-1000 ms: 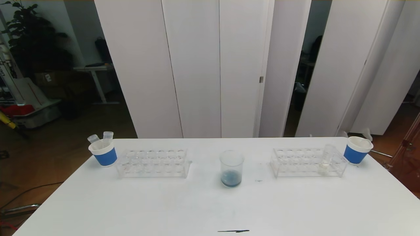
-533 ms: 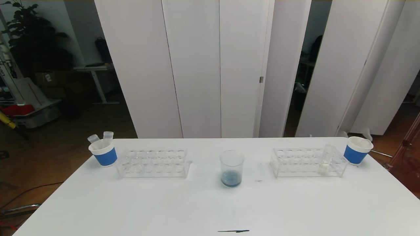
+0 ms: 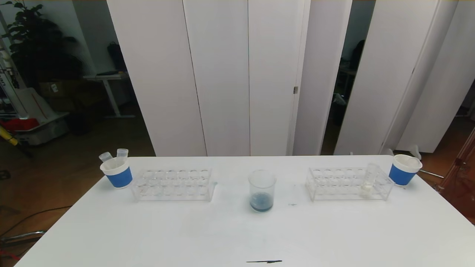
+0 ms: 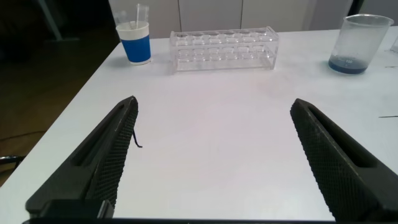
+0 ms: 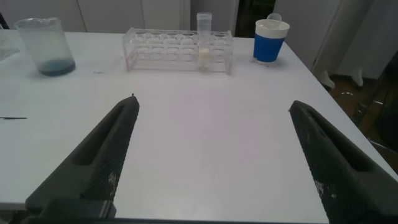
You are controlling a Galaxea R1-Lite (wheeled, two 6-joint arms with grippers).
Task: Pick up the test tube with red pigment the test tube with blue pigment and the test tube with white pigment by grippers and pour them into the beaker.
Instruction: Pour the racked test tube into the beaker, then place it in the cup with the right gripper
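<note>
The clear beaker (image 3: 262, 190) stands mid-table with dark blue liquid at its bottom; it also shows in the left wrist view (image 4: 357, 43) and the right wrist view (image 5: 45, 45). The test tube with white pigment (image 3: 368, 181) stands at the right end of the right rack (image 3: 345, 183), also in the right wrist view (image 5: 204, 40). No tube with blue or red liquid shows. Two empty tubes (image 3: 114, 155) stand in the left blue cup (image 3: 117, 173). My left gripper (image 4: 214, 106) and right gripper (image 5: 212, 104) are open and empty over the table's near part, out of the head view.
An empty clear rack (image 3: 173, 184) stands left of the beaker. A second blue cup (image 3: 404, 170) stands at the far right corner. A dark streak (image 3: 264, 261) lies on the tabletop in front of the beaker. The table (image 3: 237, 237) drops off at both sides.
</note>
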